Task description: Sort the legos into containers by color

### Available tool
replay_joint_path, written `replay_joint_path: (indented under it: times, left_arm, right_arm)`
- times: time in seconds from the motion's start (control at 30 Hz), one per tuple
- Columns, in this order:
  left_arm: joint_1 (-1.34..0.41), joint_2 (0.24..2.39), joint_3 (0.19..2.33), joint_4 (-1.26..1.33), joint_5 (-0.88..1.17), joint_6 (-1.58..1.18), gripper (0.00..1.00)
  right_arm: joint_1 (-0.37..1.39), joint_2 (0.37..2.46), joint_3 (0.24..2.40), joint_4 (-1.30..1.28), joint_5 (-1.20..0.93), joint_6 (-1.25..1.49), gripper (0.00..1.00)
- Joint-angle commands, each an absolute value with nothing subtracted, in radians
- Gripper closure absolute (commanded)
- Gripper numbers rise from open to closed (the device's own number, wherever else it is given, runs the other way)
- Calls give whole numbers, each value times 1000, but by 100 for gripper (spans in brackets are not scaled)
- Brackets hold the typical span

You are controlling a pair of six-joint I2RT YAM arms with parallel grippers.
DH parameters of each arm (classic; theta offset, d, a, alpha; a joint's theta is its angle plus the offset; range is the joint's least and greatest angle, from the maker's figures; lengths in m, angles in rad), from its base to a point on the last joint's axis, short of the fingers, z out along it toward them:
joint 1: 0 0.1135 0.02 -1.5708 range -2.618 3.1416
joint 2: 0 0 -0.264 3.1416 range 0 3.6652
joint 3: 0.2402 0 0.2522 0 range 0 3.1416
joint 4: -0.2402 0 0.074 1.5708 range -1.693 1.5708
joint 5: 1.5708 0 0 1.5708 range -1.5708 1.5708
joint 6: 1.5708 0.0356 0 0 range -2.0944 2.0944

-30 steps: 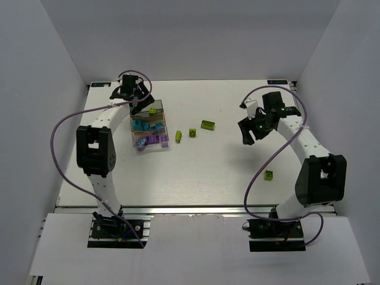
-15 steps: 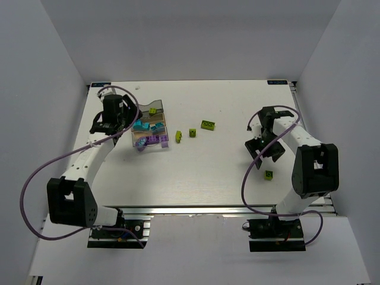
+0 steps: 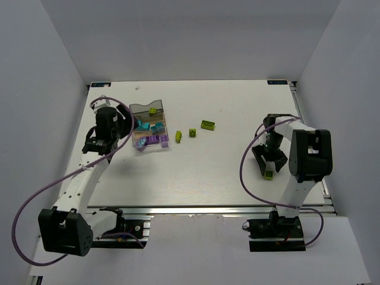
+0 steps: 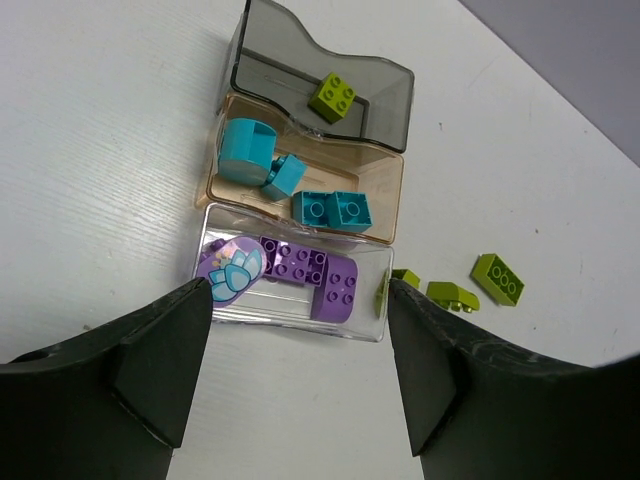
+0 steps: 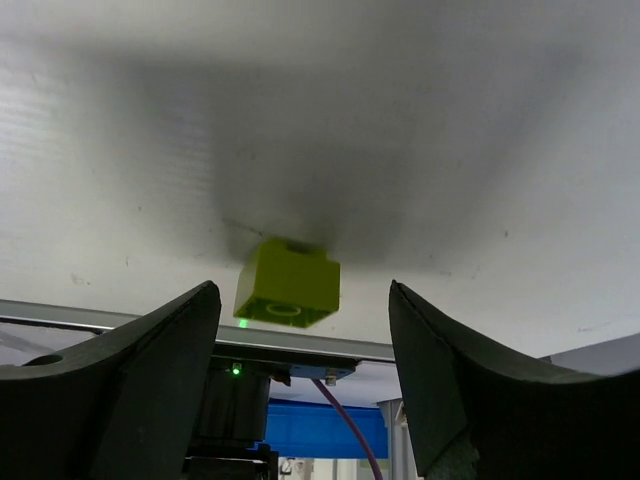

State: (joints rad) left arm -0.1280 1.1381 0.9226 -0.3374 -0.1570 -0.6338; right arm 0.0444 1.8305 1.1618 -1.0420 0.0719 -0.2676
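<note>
The three joined containers stand at the back left. The smoky grey bin (image 3: 142,109) (image 4: 290,70) holds one lime green lego (image 4: 332,96). The tan bin (image 4: 300,178) holds cyan legos (image 4: 331,208). The clear bin (image 4: 290,315) holds purple legos (image 4: 318,270). Three loose green legos (image 3: 208,124) (image 3: 193,132) (image 3: 178,136) lie right of the bins. My left gripper (image 3: 102,141) (image 4: 298,292) is open and empty, raised just left of the bins. My right gripper (image 3: 268,168) (image 5: 300,292) is open, its jaws on either side of a single green lego (image 3: 269,174) (image 5: 288,283) without touching it.
The table's right edge (image 3: 309,148) is close to my right gripper. The front rail (image 5: 300,345) shows just beyond the green lego in the right wrist view. White walls close in the table on three sides.
My right gripper has come down and nearer, from mid-air to around the lone green lego. My left arm has pulled back leftward and nearer from over the bins.
</note>
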Motion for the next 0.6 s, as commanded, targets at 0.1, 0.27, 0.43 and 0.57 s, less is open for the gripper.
replay_joint_path:
  times: [0.1,0.27,0.43,0.57]
  left_arm:
    - [-124,1028,891,-383,-179,-643,20]
    - [-124,953,881,-426,-195,-653,20]
    - [-124,905,867,-445,-199,-673,20]
    - [-124,878,862,-460,-199,-680,20]
  right_arm:
    - [44,1891,1233,-1039,49,-242,30]
    - [44,1901,1224,-1046,46,-238,42]
    - [44,1881,1186,-1058,35,-233,44]
    - [44,1858,1154,-1065,32,-235,44]
